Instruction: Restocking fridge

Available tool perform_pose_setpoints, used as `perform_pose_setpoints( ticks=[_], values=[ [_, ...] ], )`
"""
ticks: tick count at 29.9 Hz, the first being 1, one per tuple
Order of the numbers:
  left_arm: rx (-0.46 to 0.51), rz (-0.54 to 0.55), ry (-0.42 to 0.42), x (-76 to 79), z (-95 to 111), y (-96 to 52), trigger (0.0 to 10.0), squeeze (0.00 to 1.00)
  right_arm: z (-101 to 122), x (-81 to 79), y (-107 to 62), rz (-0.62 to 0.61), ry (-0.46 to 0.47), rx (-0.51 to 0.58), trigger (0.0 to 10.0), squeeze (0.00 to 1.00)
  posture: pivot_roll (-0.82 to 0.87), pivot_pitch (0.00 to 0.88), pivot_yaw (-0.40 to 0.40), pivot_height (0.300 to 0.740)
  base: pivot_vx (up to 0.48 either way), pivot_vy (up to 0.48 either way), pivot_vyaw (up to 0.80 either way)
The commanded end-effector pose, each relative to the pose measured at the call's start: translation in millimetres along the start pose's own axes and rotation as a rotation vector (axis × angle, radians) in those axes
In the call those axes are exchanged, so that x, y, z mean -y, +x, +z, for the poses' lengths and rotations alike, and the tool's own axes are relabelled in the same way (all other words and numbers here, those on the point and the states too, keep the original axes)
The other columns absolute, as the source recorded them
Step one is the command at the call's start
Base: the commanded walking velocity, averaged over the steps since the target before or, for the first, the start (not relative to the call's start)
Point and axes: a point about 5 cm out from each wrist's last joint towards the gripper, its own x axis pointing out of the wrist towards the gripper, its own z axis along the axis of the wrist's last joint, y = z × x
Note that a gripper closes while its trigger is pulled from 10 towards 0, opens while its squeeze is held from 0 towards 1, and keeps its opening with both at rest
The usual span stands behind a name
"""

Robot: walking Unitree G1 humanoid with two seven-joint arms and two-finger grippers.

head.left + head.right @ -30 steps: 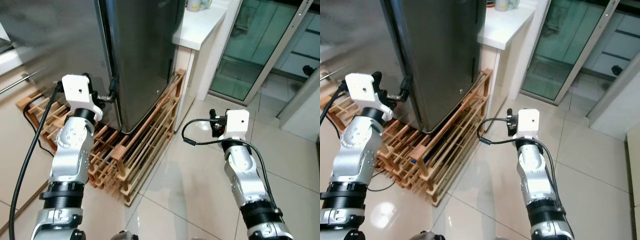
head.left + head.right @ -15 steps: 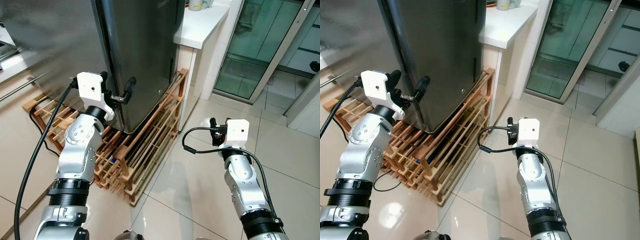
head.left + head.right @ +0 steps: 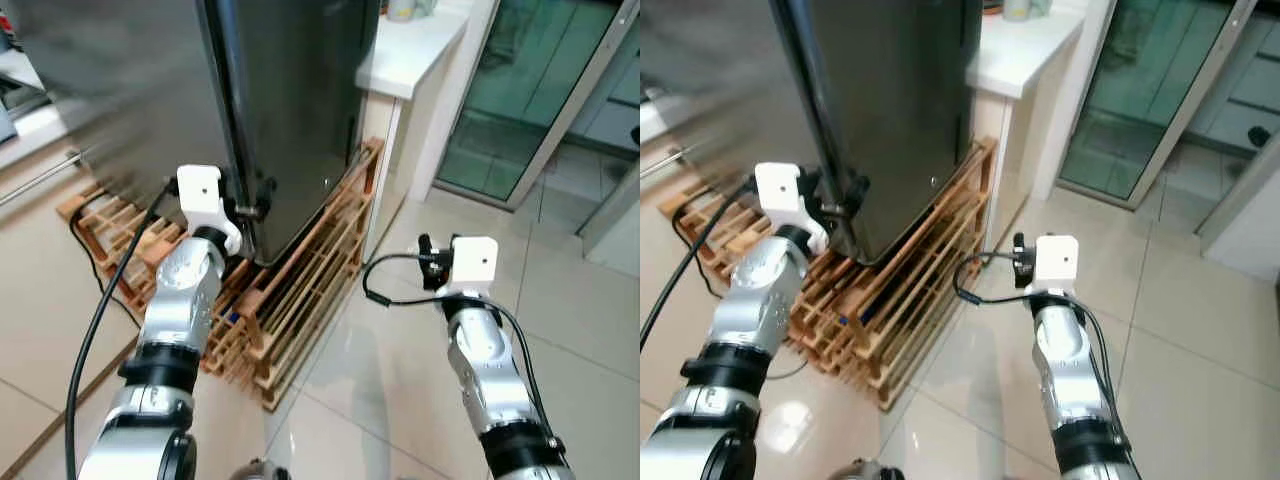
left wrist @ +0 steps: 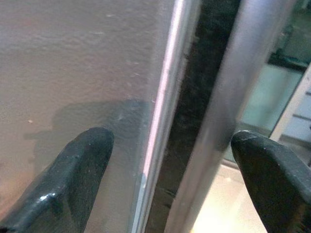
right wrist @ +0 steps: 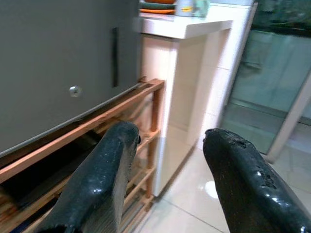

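From our head views we see the dark steel fridge (image 3: 290, 100) standing on a wooden slatted rack (image 3: 300, 290) on the tiled floor (image 3: 400, 380), with a white desk (image 3: 415, 50) beside its right side and a glass sliding door (image 3: 520, 100) further right. Our left gripper (image 3: 262, 196) is raised to the fridge's front corner, low down near the rack. Our right gripper (image 3: 425, 262) hangs over the floor tiles, well apart from the fridge.

The left wrist view gives what the head views cannot: the fingers (image 4: 73, 184) are spread apart, one lying against the fridge's grey face, the other beyond a vertical silver bar (image 4: 228, 97), so that the door edge and that bar stand between them. We cannot tell whether either finger presses on the metal.

The right wrist view shows our right fingers (image 5: 102, 174) released and holding nothing, pointed toward the fridge's side wall, the rack's corner and the desk, where containers (image 5: 192, 7), blurred, stand at the edge.
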Motion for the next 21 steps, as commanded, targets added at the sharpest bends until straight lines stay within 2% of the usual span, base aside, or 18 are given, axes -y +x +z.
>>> perform_pose_setpoints(
  ticks=[1,6,10,17,21],
  values=[
    [0.047,-0.036,-0.007,13.8,17,15.3,10.0,0.0,4,-0.5,-1.7,0.015,0.014,0.017,10.0,0.0,-0.13,0.0,0.054,0.74,0.0,0.0,0.0],
    [0.102,-0.093,0.012,24.1,36,22.9,10.0,0.0,3,6.4,-4.9,-0.014,0.009,0.011,10.0,0.0,-0.14,0.0,0.063,0.74,0.0,0.0,0.0],
    [0.111,-0.104,0.011,25.8,38,23.3,10.0,0.0,1,6.1,-6.7,-0.013,0.009,0.004,10.0,0.0,-0.14,0.0,0.064,0.74,0.0,0.0,0.0],
    [0.103,-0.153,0.008,37.7,32,16.5,10.0,0.0,-3,1.2,-7.1,0.006,0.012,-0.016,10.0,0.0,-0.12,0.0,0.056,0.74,0.0,0.0,0.0],
    [0.106,-0.17,-0.029,44.1,36,16.9,10.0,0.0,-3,1.3,-6.0,0.009,0.011,-0.017,10.0,0.0,-0.12,0.0,0.054,0.74,0.0,0.0,0.0]
  ],
)
